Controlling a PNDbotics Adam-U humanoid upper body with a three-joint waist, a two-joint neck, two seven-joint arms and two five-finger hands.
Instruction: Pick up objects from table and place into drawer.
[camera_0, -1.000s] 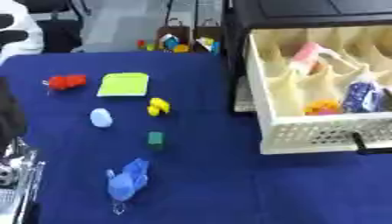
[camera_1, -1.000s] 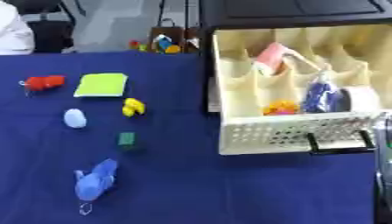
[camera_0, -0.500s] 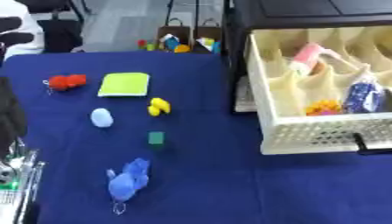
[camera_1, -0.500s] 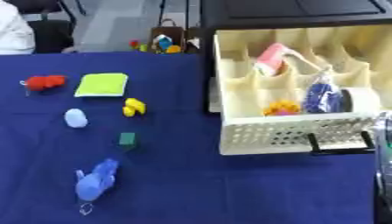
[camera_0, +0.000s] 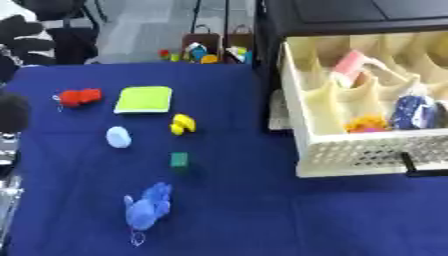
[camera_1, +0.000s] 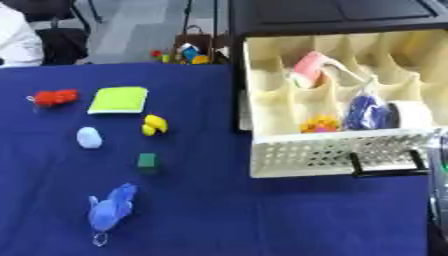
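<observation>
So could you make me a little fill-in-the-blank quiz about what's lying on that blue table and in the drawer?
1. The flat square pad beside the red toy is coloured ____.
2. The small green block lies between the yellow toy and the ____ plush toy with a key ring.
3. The cream drawer stands ____, with things already in its compartments.
4. The drawer's handle is coloured ____.

Missing words: yellow-green; blue; open; black

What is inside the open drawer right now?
The drawer holds a pink item at the back, a dark blue bag and a small orange thing near the front. The dividers leave several compartment floors in view.
</observation>
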